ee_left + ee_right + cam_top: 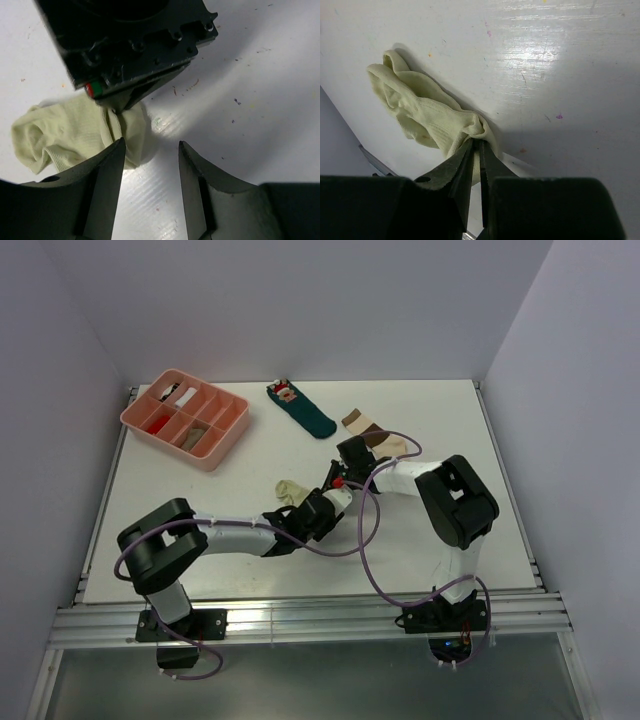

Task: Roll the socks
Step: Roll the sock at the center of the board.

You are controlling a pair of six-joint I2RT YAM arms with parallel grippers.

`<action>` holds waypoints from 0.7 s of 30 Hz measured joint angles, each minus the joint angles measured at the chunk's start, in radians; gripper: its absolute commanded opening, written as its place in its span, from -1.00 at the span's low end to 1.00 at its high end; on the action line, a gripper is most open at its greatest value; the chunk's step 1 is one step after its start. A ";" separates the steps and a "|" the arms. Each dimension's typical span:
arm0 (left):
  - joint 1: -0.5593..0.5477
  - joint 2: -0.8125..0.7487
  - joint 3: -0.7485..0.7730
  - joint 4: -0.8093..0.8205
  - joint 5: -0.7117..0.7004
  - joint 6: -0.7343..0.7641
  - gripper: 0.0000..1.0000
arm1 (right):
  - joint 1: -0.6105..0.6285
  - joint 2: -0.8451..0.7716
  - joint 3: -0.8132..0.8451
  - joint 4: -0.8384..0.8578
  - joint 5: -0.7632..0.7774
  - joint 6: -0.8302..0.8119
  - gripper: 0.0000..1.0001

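Right hand point(476, 142) pinches the plain sock point(420, 115) at one end; left hand point(150, 145), jaws half spread, sits beside it. No roll yet; banded sock point(375, 432) lies unrolled beyond both hands.

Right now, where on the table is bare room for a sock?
Free: between pink tray and left arm; right of banded sock, to the table edge. Crowded: the middle, left gripper and right gripper at the pale sock.

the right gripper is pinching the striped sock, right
Not quite. The right gripper is pinching the plain sock, not the striped sock, which lies farther back on the table. The right wrist view shows the jaws closed on the plain fabric.
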 measured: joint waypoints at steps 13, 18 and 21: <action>-0.003 0.096 0.123 -0.151 -0.084 0.035 0.04 | -0.008 0.006 0.000 0.004 -0.024 0.007 -0.66; -0.006 0.096 0.124 -0.173 -0.117 0.038 0.06 | -0.009 0.007 0.000 0.006 -0.029 0.007 -0.66; -0.006 0.100 0.124 -0.182 -0.124 0.038 0.02 | -0.009 0.008 0.000 0.006 -0.031 0.008 -0.66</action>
